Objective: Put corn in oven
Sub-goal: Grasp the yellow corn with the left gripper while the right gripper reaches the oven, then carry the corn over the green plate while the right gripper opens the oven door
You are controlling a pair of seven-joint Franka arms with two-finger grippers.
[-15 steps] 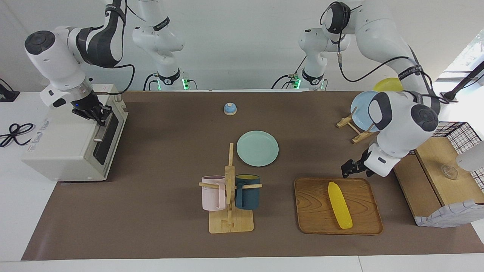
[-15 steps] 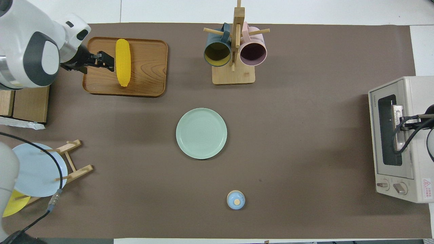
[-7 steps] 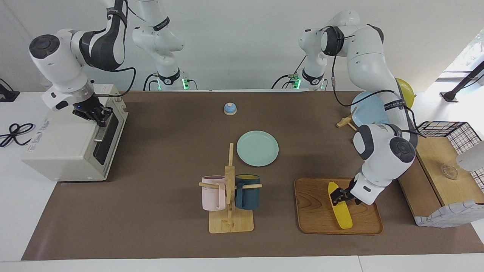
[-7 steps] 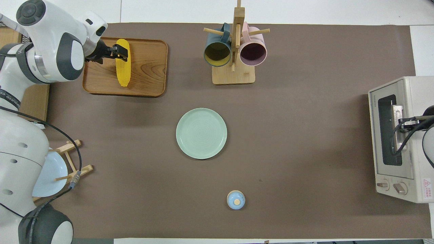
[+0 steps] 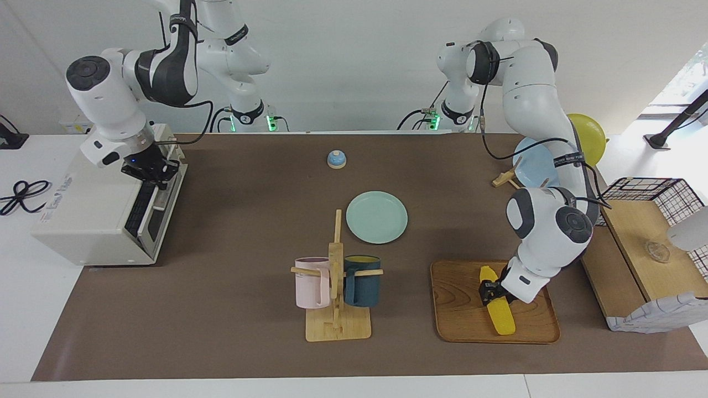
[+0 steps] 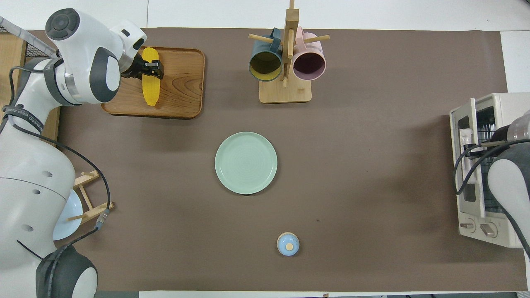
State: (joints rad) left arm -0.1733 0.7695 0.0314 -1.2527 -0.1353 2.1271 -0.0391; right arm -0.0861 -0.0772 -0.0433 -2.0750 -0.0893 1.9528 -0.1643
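Observation:
The yellow corn (image 5: 499, 312) lies on a wooden tray (image 5: 459, 309) toward the left arm's end of the table; it also shows in the overhead view (image 6: 150, 89) on the tray (image 6: 182, 95). My left gripper (image 5: 491, 291) is down at the corn's middle, low over the tray (image 6: 151, 69). The off-white oven (image 5: 83, 221) stands at the right arm's end (image 6: 507, 103). Its glass door (image 5: 145, 213) is tilted partly open. My right gripper (image 5: 152, 170) is shut on the door's bar handle (image 6: 470, 147).
A mug rack (image 5: 335, 309) with a pink and a dark blue mug stands beside the tray. A green plate (image 5: 376, 216) and a small blue bell (image 5: 336, 159) lie mid-table. A plate rack (image 5: 514, 179) and a wire-and-wood basket (image 5: 647, 237) stand at the left arm's end.
My left gripper swung from beside the tray onto the corn and came down at its middle. My right gripper pulled the oven door from shut to partly open.

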